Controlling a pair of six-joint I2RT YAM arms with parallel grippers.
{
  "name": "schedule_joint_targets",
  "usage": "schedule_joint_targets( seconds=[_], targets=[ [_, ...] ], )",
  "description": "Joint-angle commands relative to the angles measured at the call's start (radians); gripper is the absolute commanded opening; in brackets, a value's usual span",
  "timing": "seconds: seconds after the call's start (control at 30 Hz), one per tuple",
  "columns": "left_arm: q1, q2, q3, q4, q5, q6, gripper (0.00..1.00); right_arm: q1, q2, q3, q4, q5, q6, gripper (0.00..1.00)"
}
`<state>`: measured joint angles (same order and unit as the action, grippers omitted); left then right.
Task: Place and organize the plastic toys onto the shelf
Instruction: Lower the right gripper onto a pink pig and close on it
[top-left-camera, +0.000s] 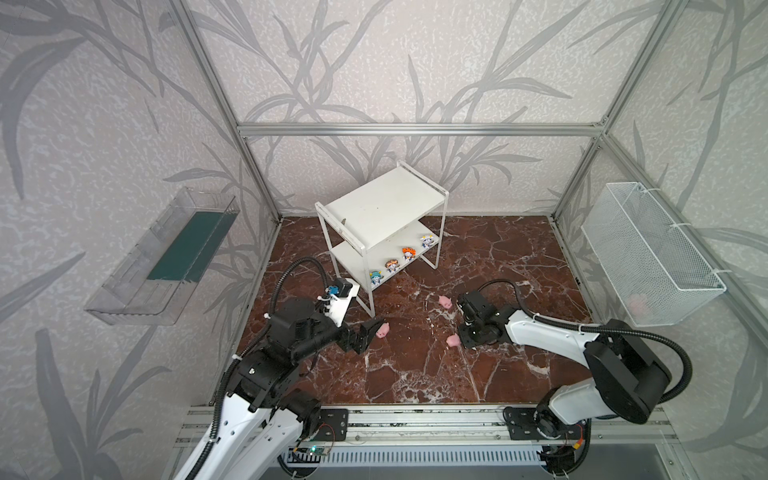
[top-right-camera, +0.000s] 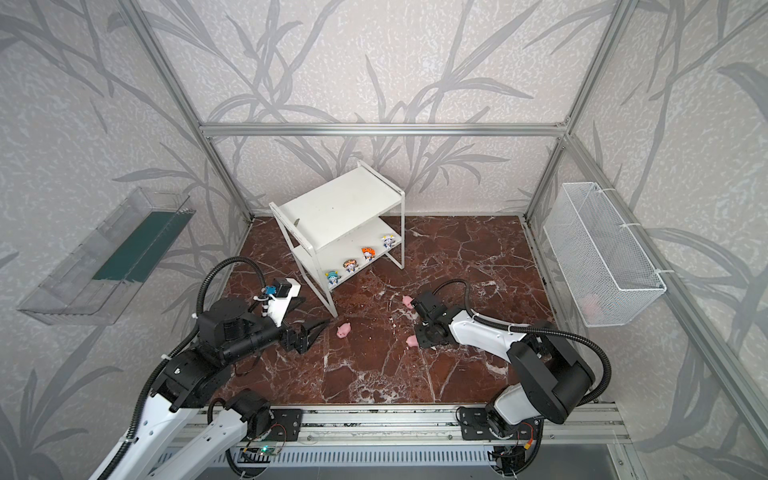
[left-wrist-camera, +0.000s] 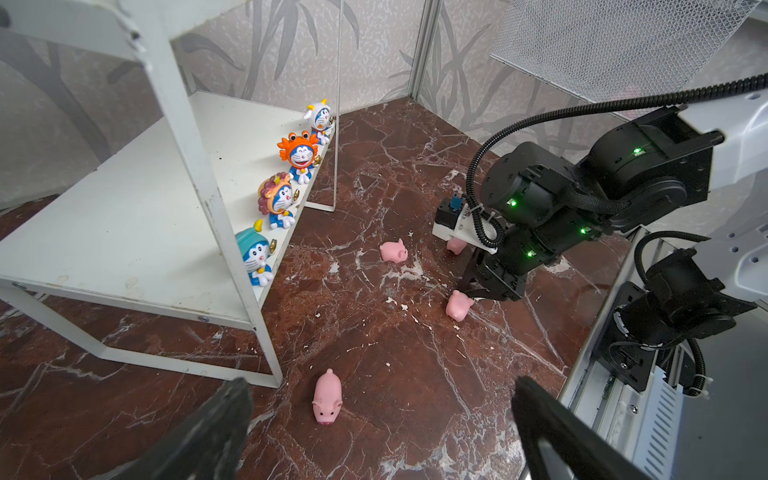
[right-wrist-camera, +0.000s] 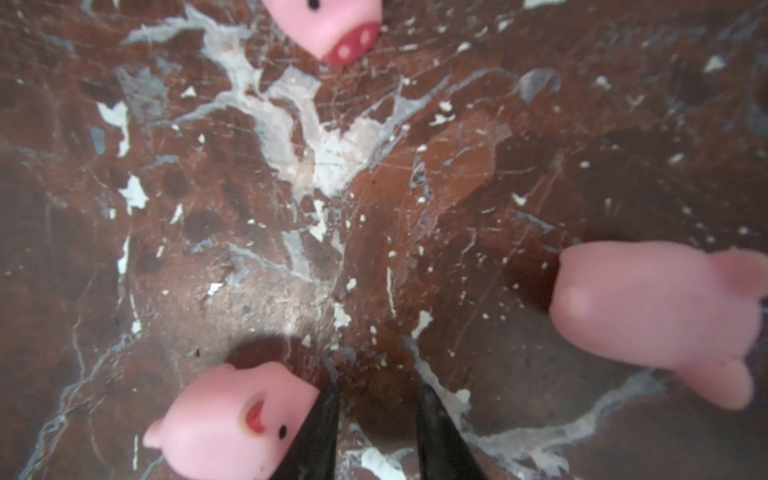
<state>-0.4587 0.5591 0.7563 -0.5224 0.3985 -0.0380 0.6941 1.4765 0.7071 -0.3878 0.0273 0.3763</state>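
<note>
We are seeing four figurines (top-left-camera: 392, 265) lining the front edge of the lower board of the shelf (top-left-camera: 382, 208), which is standing toward the far left corner of the marble surface (top-left-camera: 415, 374). Its top board is lying bare. The pink pigs (top-left-camera: 445, 301) are lying loose around the middle of the surface, in front of the shelf.

Our right gripper (right-wrist-camera: 376, 395) is pointing down at the surface with its jaws drawn nearly together on nothing. One pig (right-wrist-camera: 232, 419) is lying just outside one finger, not between the two. Our left gripper (left-wrist-camera: 382, 440) is hanging high with its jaws spread wide and empty, and another pig (left-wrist-camera: 327, 397) is lying just ahead of the gap.

We are judging the pigs to be light, soft and smooth-skinned. They are rounded enough that a pinch off centre is likely to squirt them sideways rather than hold them. We are favouring a hold across the flanks at mid-body, with the jaws opened first and centred over the back. We are avoiding the snout, ears and stubby legs, which are offering too little to bear on.
</note>
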Motion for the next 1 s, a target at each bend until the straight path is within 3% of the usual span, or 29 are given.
schedule_joint_targets(
  seconds=[0.0, 0.17, 0.33, 0.43, 0.67, 0.97],
  targets=[
    [0.005, -0.001, -0.009, 0.017, 0.019, 0.0, 0.99, 0.058, -0.026, -0.011, -0.03, -0.077, -0.023, 0.33],
    [0.005, -0.001, -0.009, 0.017, 0.018, 0.0, 0.99, 0.185, -0.044, -0.004, -0.063, -0.082, 0.019, 0.32],
    [0.003, 0.031, -0.006, 0.008, 0.079, -0.022, 0.99, 0.183, -0.109, -0.018, -0.088, -0.021, 0.014, 0.33],
    [-0.021, 0.109, 0.037, -0.069, 0.134, -0.038, 0.99, 0.183, -0.121, 0.0, -0.114, -0.063, -0.022, 0.36],
    [-0.166, 0.187, 0.06, -0.17, 0.018, -0.028, 0.99, 0.192, -0.128, -0.015, -0.025, -0.134, -0.023, 0.57],
    [-0.205, 0.19, 0.05, -0.153, 0.002, -0.016, 0.99, 0.24, -0.045, 0.035, 0.034, -0.07, -0.01, 0.59]
  ],
)
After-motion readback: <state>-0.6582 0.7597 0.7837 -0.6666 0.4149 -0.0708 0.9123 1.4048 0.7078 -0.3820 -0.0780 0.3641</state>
